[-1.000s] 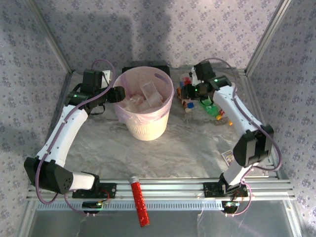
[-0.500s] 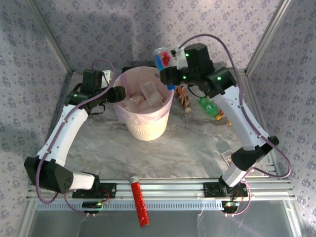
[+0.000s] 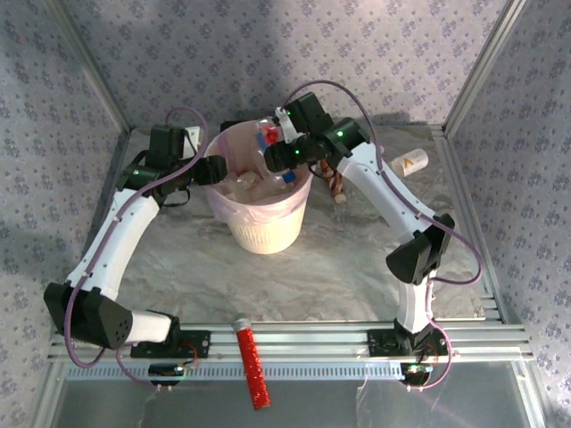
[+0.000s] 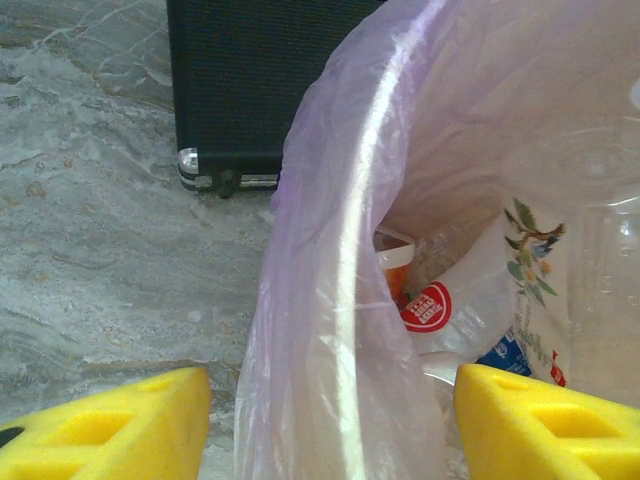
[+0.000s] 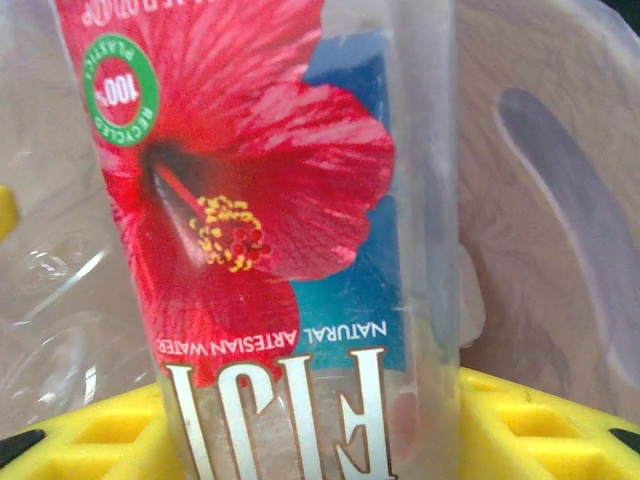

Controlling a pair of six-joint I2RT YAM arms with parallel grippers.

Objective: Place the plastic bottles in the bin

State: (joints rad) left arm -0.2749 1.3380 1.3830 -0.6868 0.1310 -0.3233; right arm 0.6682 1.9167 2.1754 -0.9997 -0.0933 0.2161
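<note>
The pale-pink bin [image 3: 264, 223] stands at mid-table with several clear bottles [image 4: 430, 305] lying inside. Over its opening, my right gripper [image 3: 278, 150] is shut on a clear bottle with a red flower label [image 3: 268, 136]. In the right wrist view this bottle [image 5: 270, 230] stands between the yellow fingers [image 5: 540, 420], with the bin's wall and handle cut-out [image 5: 565, 210] behind it. My left gripper [image 3: 214, 169] is open and straddles the bin's left rim [image 4: 350, 300], one yellow finger [image 4: 110, 430] outside and the other inside.
A white bottle [image 3: 410, 163] and a brown-orange bottle [image 3: 336, 183] lie on the table at the back right. A black box [image 3: 239, 126] sits behind the bin. The red glittery tube [image 3: 252, 361] lies on the front rails. Patterned walls close in the sides.
My right arm lifted the flower-label bottle from the pile at the back right and swung it left over the bin. The left arm has not moved.
</note>
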